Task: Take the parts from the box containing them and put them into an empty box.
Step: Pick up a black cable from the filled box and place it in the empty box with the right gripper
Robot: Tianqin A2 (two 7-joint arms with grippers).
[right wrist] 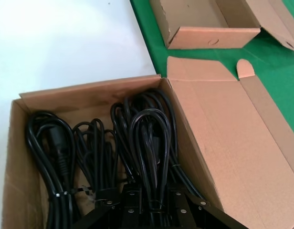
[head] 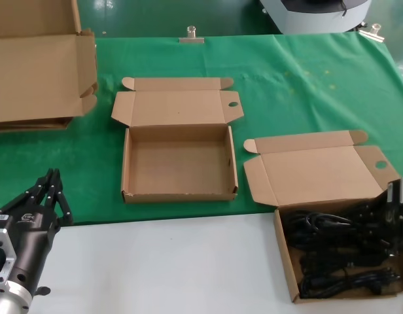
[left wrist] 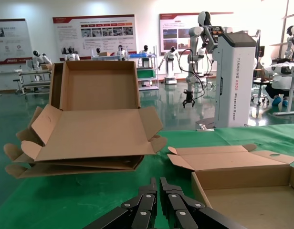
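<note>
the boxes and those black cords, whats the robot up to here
The robot is moving bundled black power cords from one brown mailer box into the empty mailer box on the green cloth. The right gripper is down in the full box, its jaws set around a loop of one cord bundle. The left gripper waits near the table's front edge with its jaws shut. Nothing is in the empty box yet.

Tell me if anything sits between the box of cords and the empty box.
Nothing visible but a lid flap does. Bare green cloth and white tabletop separate the cord box from the empty box; both lids lie open, the cord box's lid flap reaching into that gap. The right claw is down among the cords.
</note>
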